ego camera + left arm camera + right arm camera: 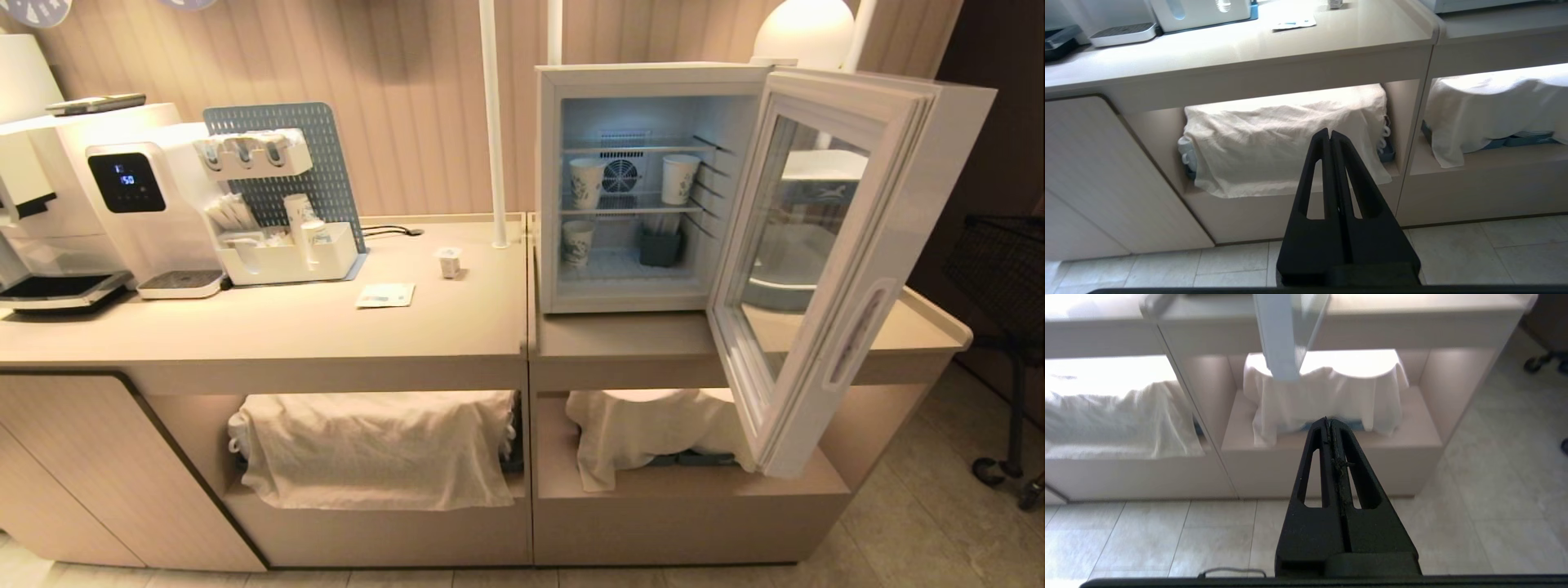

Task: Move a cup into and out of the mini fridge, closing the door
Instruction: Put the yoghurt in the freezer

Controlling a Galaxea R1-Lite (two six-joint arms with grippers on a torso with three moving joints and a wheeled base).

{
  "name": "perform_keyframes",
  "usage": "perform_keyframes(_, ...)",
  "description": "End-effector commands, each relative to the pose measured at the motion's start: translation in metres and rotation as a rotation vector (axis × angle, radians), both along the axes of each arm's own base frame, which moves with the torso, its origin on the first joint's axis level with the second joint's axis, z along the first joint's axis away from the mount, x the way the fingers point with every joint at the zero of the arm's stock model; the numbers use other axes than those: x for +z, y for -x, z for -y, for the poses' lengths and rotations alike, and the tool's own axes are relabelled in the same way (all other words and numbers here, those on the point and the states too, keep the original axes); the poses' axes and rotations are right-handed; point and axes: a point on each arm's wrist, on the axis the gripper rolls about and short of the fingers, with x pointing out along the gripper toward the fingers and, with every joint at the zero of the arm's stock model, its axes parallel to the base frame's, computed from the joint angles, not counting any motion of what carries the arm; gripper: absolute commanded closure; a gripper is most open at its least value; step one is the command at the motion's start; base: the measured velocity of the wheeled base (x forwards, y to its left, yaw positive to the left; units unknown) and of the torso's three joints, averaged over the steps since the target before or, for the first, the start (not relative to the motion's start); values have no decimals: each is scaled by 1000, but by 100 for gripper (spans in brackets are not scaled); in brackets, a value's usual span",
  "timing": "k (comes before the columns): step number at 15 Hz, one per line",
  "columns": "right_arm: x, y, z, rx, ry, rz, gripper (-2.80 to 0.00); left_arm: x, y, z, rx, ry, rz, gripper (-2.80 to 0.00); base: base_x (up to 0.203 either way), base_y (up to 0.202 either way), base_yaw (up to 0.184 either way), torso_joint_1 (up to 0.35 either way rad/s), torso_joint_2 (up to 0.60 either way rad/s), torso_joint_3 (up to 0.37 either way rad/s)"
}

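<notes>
Right now the yogurt cup [449, 262] sits on the counter [326, 327], left of the mini fridge [645, 188], whose door [816, 278] hangs wide. Left gripper [1330, 134] and right gripper [1328, 422] hang low, jaws pressed together; whichever reaches should spread first and close around the sides.

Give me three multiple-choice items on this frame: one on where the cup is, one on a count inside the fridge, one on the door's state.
1. Where is the cup?
A. on the counter left of the mini fridge
B. on a fridge shelf
C. on the floor

2. How many paper cups show inside the mini fridge?
A. one
B. three
C. five

3. The door is:
A. shut
B. removed
C. swung open

Answers: 1 A, it stands on the counter by the white pole; 2 B, two on the middle shelf, one below; 3 C, it hangs open to the right, interior exposed.
</notes>
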Motion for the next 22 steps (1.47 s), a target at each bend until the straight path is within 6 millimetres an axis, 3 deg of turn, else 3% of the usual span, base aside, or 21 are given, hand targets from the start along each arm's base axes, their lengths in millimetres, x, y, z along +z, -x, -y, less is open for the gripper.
perform_keyframes(1,0,0,0,2,0,-5,0,0,0,0,2,0,0,0,130,4,-3,2,-16,6)
perform_keyframes(4,0,0,0,2,0,-5,0,0,0,0,3,1,1,0,229,45,4,8,3,3)
perform_keyframes(8,0,0,0,2,0,-5,0,0,0,0,3,1,1,0,26,62,-1,4,5,1)
perform_keyframes(18,0,0,0,2,0,-5,0,0,0,0,3,2,2,0,-150,168,-1,4,3,1)
perform_keyframes(22,0,0,0,2,0,-5,0,0,0,0,3,2,1,0,-6,20,5,-1,-4,1)
